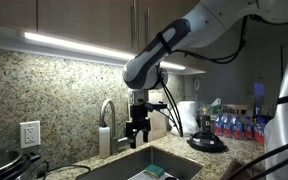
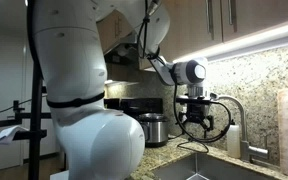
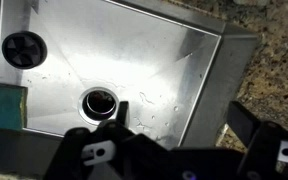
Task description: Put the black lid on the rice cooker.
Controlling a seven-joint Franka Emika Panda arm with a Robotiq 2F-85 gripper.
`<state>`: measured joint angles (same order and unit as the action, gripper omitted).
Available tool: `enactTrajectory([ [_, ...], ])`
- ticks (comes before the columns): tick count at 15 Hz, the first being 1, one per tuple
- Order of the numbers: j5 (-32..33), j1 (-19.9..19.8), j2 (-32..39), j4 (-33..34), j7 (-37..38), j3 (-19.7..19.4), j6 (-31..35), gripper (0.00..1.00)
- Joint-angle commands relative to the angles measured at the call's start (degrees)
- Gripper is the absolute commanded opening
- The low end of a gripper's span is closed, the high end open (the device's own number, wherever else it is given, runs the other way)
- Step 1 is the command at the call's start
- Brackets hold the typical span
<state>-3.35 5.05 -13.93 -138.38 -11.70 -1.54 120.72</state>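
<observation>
Gripper [image 1: 136,132] hangs above the steel sink [image 3: 199,45], fingers spread, nothing held. My wrist view looks straight down at the drain [image 3: 99,101], with a teal sponge [image 3: 4,101] at the basin's edge. Black lid [image 1: 206,143] lies out on the counter [image 3: 276,70], well apart from the gripper. Rice cooker [image 2: 152,129] stands beside the sink. The lid does not rest on it

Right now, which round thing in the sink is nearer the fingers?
The metal-ringed drain, just above the fingers in the wrist view; the black disc lies off in a corner.
</observation>
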Motion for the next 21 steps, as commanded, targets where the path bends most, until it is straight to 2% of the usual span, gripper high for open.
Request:
enactTrajectory([
  [1, -0.2, -0.7, 0.0, 0.1, -0.1, 0.7, -0.1, 1.0],
  [9, -0.2, -0.7, 0.0, 0.1, -0.1, 0.7, -0.1, 1.0],
  [12, 1.7, -2.0, -1.2, -0.5, -1.2, -0.2, -1.1, 1.0],
  [21, 18.8, -10.7, -2.8, 0.8, -2.4, -5.8, 0.3, 1.0],
])
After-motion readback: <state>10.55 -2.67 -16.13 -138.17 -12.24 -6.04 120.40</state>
